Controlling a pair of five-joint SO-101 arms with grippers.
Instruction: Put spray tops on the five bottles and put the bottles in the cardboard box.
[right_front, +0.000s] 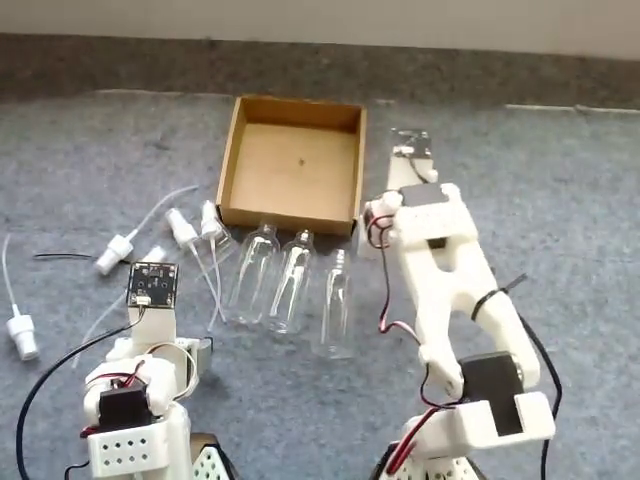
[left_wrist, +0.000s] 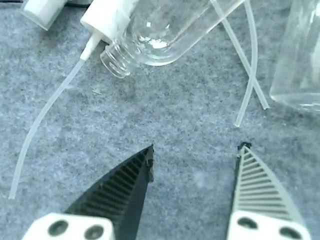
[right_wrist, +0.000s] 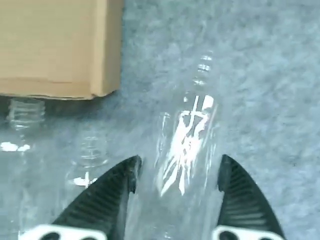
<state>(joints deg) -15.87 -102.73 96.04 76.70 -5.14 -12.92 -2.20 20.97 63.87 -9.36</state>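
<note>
Bottle (right_wrist: 187, 135) of clear plastic, uncapped: sits between right gripper's (right_wrist: 178, 160) black fingers, closed around it; long axis runs straight away from them (neck farthest), just beside brown cardboard box (right_wrist: 60, 50) corner.

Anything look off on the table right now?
Nothing spilled or broken. Three uncapped bottles lie on their sides in front of the empty cardboard box, and loose spray tops are strewn beside them. I count all five bottles; the fifth lies among the spray tops. The fourth bottle sits between the jaws of the right gripper.
</note>
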